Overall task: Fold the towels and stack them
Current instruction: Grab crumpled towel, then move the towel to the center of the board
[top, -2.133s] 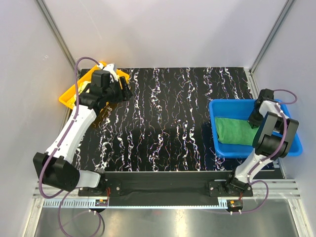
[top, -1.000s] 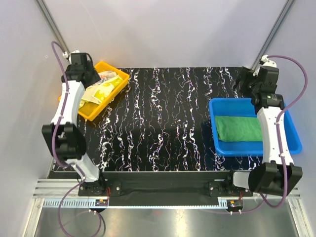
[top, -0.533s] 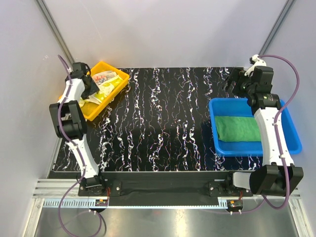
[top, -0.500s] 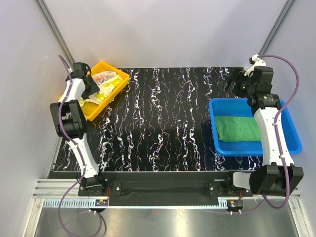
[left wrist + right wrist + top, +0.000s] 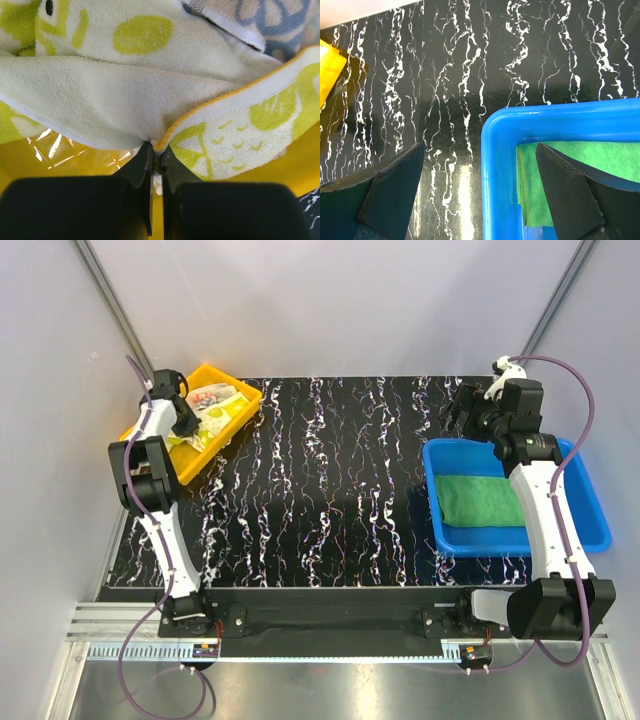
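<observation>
The left gripper reaches into the yellow tray at the far left corner of the black marbled table. Its jaws are pressed almost together, pinching the orange-stitched hem of the yellow towel. That towel lies rumpled in the tray, pale on one face and printed with lime-green shapes on the other. Bare tray floor shows beneath the pinched edge.

Just beyond it in the same tray, touching it, lies the printed towel. The wrist view shows a white border and a blue-grey pattern, and the overhead view suggests a bit of red-orange, but the print is too small to read.

The green towel lies folded flat inside the blue bin on the right side of the table, well apart from the other two.

The right gripper hangs above the bin's far left corner. Its jaws are spread wide and hold nothing, one finger over the table and the other over the bin.
</observation>
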Action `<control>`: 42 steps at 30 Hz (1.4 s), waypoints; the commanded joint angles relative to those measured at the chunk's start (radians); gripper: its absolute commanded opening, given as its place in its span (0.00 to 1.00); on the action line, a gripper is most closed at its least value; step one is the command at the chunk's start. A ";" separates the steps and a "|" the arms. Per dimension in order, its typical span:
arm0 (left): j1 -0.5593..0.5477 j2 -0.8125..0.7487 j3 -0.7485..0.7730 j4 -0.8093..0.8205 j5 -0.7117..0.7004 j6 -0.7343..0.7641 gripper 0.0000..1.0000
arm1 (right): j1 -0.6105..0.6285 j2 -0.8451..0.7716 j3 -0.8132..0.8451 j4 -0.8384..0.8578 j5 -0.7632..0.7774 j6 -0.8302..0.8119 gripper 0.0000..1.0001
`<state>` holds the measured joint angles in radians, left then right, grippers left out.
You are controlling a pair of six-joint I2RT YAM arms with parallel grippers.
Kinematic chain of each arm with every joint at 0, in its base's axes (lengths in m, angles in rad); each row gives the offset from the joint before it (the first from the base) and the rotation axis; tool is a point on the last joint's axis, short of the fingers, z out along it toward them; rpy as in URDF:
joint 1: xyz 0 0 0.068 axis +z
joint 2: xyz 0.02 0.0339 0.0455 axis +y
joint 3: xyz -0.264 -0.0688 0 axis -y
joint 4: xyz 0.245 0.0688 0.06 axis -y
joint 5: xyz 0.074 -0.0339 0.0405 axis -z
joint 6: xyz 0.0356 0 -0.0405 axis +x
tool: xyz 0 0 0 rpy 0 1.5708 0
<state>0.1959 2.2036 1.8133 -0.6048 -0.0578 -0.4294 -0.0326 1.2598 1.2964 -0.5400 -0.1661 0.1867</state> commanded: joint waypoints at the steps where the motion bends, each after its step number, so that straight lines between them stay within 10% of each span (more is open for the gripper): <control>1: 0.002 -0.099 0.072 0.042 0.030 0.003 0.00 | 0.019 0.003 0.004 0.005 0.025 -0.026 1.00; 7: -0.026 -0.269 0.095 0.051 0.081 -0.014 0.00 | 0.026 0.026 0.007 -0.020 0.020 -0.024 1.00; 11: -0.064 -0.343 0.124 0.019 0.062 -0.003 0.18 | 0.026 0.029 0.020 -0.050 -0.002 -0.023 1.00; 14: -0.075 -0.378 0.120 0.007 0.114 -0.020 0.00 | 0.026 0.021 0.032 -0.067 -0.019 -0.020 1.00; 27: -0.412 -0.744 -0.077 0.001 0.389 -0.023 0.01 | 0.056 -0.008 0.146 -0.141 -0.104 0.094 1.00; 42: -0.860 -1.102 -1.141 0.416 0.377 -0.321 0.28 | 0.175 0.070 0.064 -0.267 -0.023 0.095 0.92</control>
<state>-0.6155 1.1229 0.7139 -0.3355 0.3199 -0.6651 0.0856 1.2873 1.3396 -0.7940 -0.2241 0.2718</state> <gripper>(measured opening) 0.248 0.929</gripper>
